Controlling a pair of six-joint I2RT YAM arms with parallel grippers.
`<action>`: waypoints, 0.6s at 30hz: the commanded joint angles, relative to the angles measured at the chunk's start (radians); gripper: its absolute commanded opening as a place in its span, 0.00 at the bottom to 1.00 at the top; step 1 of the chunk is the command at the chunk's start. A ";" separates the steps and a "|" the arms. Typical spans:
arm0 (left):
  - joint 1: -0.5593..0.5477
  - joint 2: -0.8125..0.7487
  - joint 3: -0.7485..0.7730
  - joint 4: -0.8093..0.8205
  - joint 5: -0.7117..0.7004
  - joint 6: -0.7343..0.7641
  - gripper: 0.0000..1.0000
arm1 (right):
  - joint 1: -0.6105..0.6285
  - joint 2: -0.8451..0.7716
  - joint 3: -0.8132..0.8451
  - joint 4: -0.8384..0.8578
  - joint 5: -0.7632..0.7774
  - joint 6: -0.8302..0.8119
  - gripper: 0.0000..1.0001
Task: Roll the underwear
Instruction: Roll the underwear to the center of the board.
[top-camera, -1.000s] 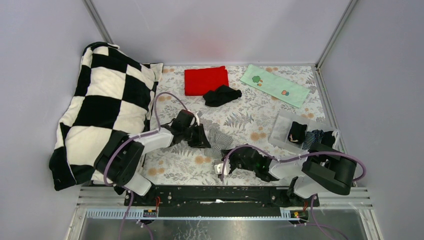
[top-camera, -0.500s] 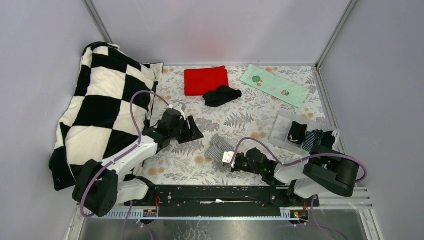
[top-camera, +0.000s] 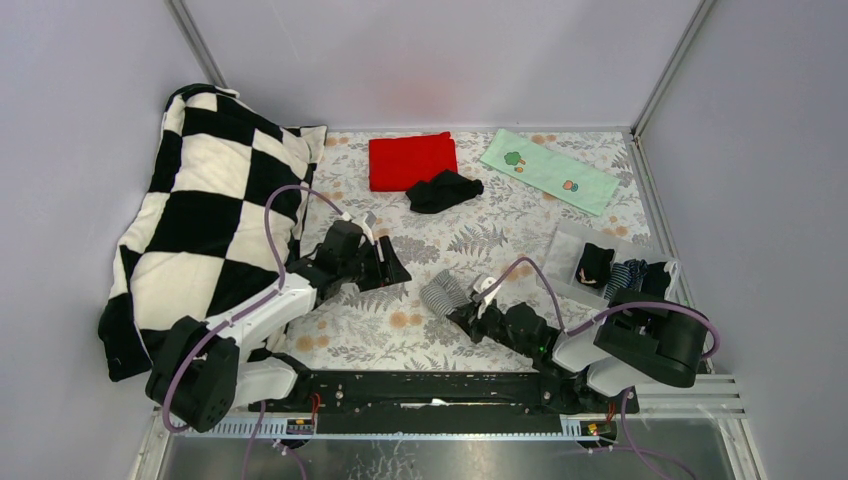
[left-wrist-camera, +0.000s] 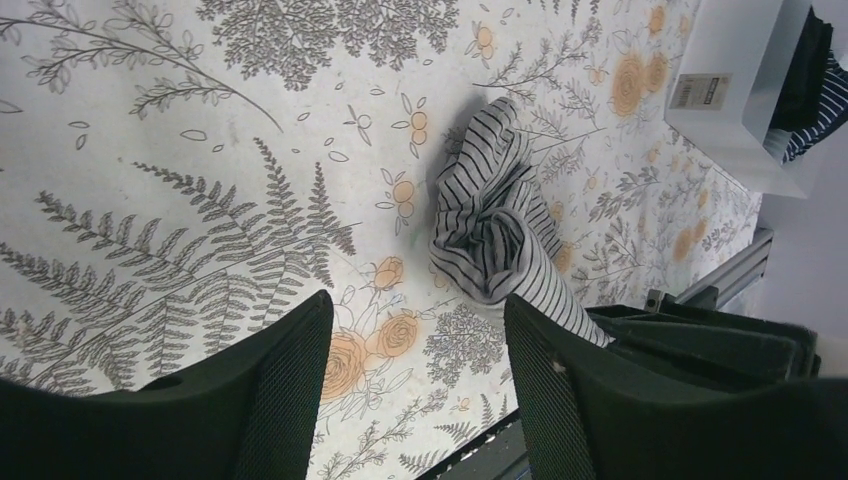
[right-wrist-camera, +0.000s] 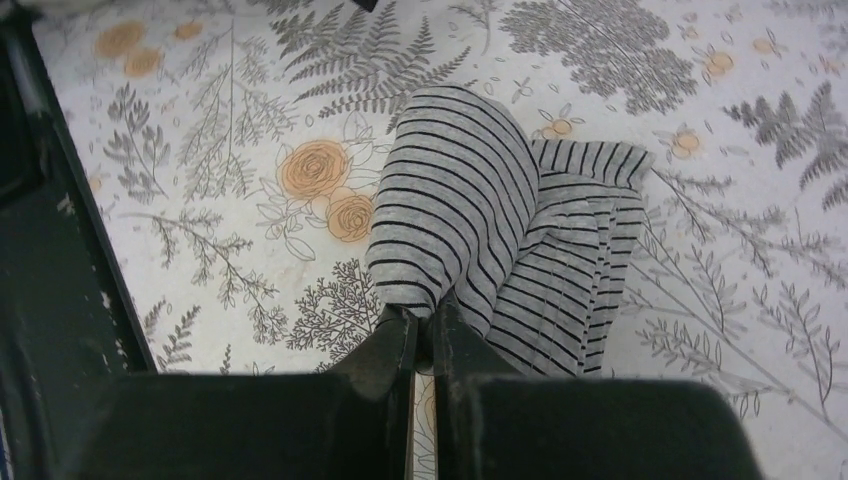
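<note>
Striped underwear: its nipped edge hidden between the fingers of the right gripper; tray cut off by the left wrist view's edge

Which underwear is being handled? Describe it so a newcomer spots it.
On the floral table, look front centre, left of the clear box. The bunched brief pinched by the right tool is grey with thin stripes; the other loose brief, by the red cloth, is plain black.

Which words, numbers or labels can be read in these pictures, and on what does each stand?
None can be read.
Sticker on the white bin: printed marks, too small and blurred to read.
Pale green cloth: small cartoon prints, no letters visible.
</note>
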 joint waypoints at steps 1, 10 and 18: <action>0.006 0.021 -0.013 0.092 0.063 0.016 0.68 | 0.003 0.005 -0.028 0.113 0.150 0.245 0.02; 0.005 0.083 0.001 0.158 0.101 -0.005 0.68 | 0.003 -0.054 -0.044 -0.060 0.335 0.525 0.01; -0.017 0.136 0.022 0.199 0.102 -0.018 0.68 | 0.003 -0.225 -0.029 -0.446 0.464 0.805 0.00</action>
